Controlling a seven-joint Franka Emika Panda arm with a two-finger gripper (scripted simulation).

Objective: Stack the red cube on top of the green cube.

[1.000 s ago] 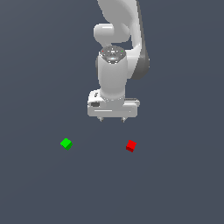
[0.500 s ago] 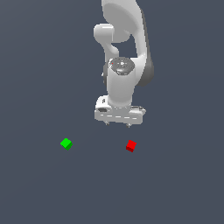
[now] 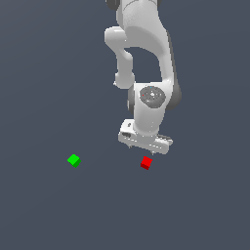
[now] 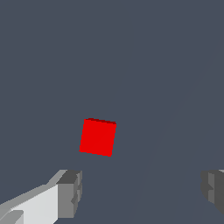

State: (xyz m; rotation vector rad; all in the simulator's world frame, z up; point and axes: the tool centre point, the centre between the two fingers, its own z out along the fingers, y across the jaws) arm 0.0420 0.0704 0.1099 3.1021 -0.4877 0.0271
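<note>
The red cube (image 3: 146, 163) rests on the dark grey floor, just below my gripper (image 3: 144, 147) in the exterior view. In the wrist view the red cube (image 4: 98, 137) lies ahead of the two fingertips (image 4: 70, 194), slightly off the line between them. My gripper (image 4: 141, 192) is open, its fingers spread wide with nothing between them. The green cube (image 3: 73, 160) sits alone toward the exterior view's left, well apart from the red one, and the wrist view does not show it.
The white arm (image 3: 144, 58) rises from the gripper toward the top of the exterior view. The plain dark grey floor (image 3: 195, 205) carries only the two cubes.
The arm has lowered and swung toward the exterior view's right, bringing the open gripper down close above the red cube. Neither cube has moved.
</note>
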